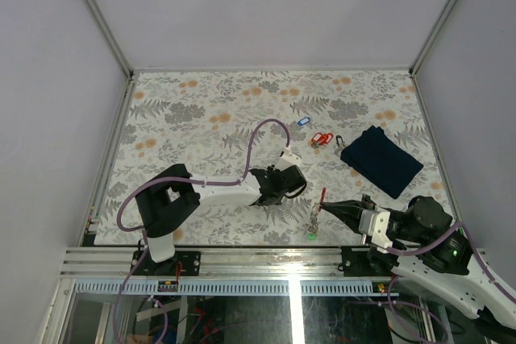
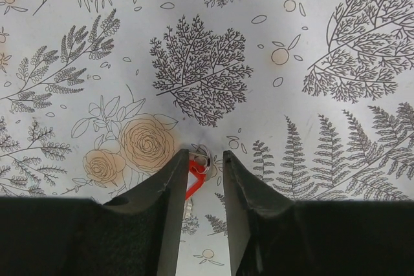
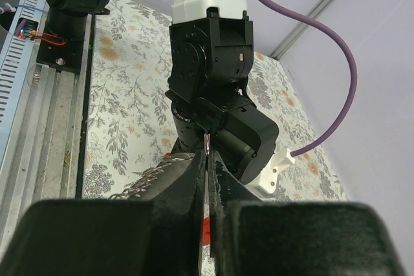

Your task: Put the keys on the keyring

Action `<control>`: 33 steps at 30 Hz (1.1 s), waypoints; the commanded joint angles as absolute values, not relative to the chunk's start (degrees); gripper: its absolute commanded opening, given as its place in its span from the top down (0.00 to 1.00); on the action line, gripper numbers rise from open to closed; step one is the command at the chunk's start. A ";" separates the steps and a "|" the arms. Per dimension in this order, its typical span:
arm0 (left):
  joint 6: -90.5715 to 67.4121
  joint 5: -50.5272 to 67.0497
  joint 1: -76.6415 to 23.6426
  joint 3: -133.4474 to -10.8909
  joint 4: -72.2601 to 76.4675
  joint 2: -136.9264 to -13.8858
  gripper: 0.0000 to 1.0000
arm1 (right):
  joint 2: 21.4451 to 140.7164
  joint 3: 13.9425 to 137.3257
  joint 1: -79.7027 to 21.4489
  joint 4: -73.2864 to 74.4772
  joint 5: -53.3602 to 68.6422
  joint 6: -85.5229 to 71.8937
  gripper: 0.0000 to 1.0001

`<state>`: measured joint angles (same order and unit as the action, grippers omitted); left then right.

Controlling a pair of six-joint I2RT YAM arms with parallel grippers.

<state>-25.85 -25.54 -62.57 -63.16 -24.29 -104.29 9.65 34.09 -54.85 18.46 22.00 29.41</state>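
**Two tags hanging, several keys to go**

The right pincer (image 3: 206,158) is clenched on the thin keyring (image 3: 206,141). A chain (image 1: 314,217) and red and green tags (image 1: 310,237) dangle below it. The left pincer (image 2: 202,154) stands narrowly parted around a red-tagged key (image 2: 196,178), not visibly pinching it. Beyond both pincers, a blue-tagged key (image 1: 304,121) and loose red-tagged keys (image 1: 322,139) lie unthreaded beside the navy cloth (image 1: 381,160).

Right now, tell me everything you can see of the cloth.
The cloth is dark navy and plain, soft fabric by its look, folded into a flat, roughly rectangular pad. It lies on the floral table at the far right, turned diagonally, with nothing on top of it. A small metal piece lies by its left corner; whether they touch cannot be told. Only the top view shows it.
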 commanded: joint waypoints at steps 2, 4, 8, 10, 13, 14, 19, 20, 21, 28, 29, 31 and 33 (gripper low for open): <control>-24.40 -26.87 -62.08 -64.03 -25.30 -104.56 0.76 | 10.26 34.71 -55.02 13.68 22.67 28.49 1.00; -24.31 -26.86 -62.12 -64.15 -25.29 -104.84 0.77 | 10.49 34.79 -55.03 13.76 22.80 28.47 1.00; -24.09 -26.97 -62.11 -64.00 -25.47 -105.10 0.78 | 10.55 34.98 -55.05 13.74 22.94 28.45 1.00; -23.95 -27.19 -62.07 -64.01 -25.71 -105.28 0.79 | 10.55 35.04 -55.06 13.82 23.00 28.35 1.00; -23.72 -27.47 -62.05 -63.90 -25.84 -105.42 0.79 | 10.63 35.11 -55.09 13.85 23.18 28.32 1.00; -23.60 -27.51 -62.07 -63.81 -25.84 -105.45 0.79 | 10.63 35.15 -55.05 13.86 23.18 28.28 1.00; -23.31 -27.69 -62.11 -63.81 -25.75 -105.82 0.83 | 10.77 35.42 -55.02 13.84 23.28 28.23 1.00; -23.15 -27.75 -62.07 -63.76 -25.75 -105.86 0.85 | 10.80 35.41 -55.09 13.80 23.29 28.20 1.00; -23.16 -27.84 -62.10 -63.80 -25.73 -105.91 0.86 | 10.81 35.44 -55.06 13.72 23.29 28.16 1.00; -22.94 -28.53 -62.05 -63.53 -25.28 -105.32 1.00 | 10.90 35.53 -55.09 13.93 23.23 28.09 1.00; -22.82 -28.56 -61.92 -63.33 -24.92 -104.82 1.00 | 10.90 35.63 -55.04 14.06 23.21 27.98 1.00; -22.39 -28.14 -61.70 -62.63 -23.73 -103.38 1.00 | 11.06 35.66 -55.04 14.28 23.14 27.87 1.00; -21.60 -26.50 -61.18 -61.39 -21.95 -101.46 1.00 | 11.37 35.97 -55.03 14.57 23.07 27.52 1.00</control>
